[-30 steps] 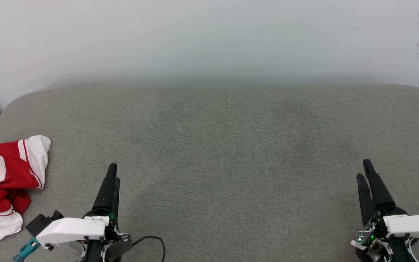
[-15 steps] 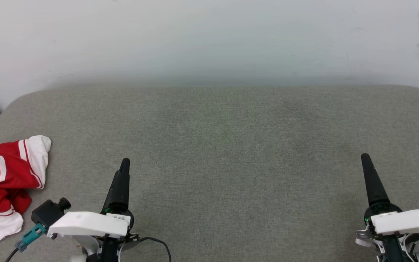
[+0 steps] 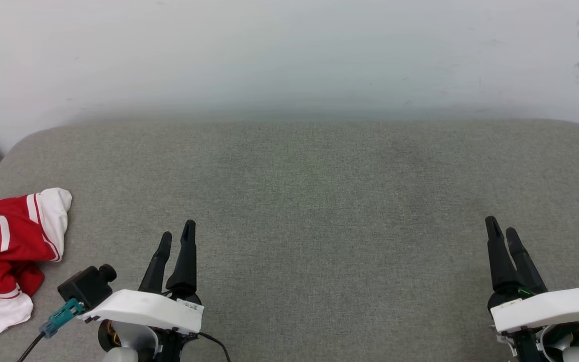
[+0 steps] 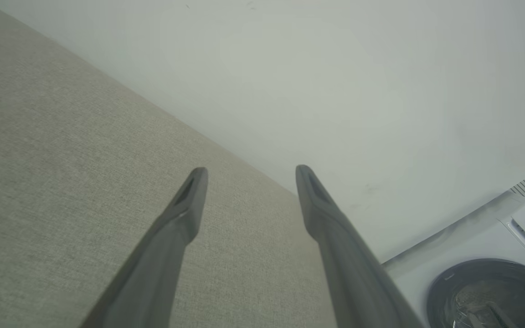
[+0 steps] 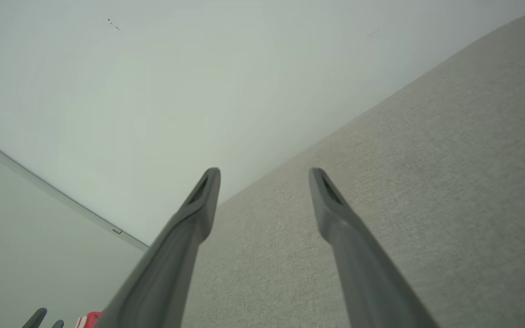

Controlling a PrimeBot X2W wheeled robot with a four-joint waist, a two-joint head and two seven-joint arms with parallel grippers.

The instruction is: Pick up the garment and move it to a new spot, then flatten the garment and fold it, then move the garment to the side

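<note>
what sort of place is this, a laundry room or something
Probably a laundry or home-style room: a front-loading washing machine stands beside the grey fabric-covered surface, and a crumpled red and white garment lies at its left edge.

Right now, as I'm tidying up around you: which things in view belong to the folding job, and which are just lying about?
Job: garment, crumpled at far left; left tool, open; right tool, open.
Just there: grey padded surface; washing machine; white wall.

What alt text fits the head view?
A crumpled red soft-fabric jersey with white sleeves lies at the left edge of a grey fabric-covered surface. The open left gripper and open right gripper point forward near the bottom.
</note>
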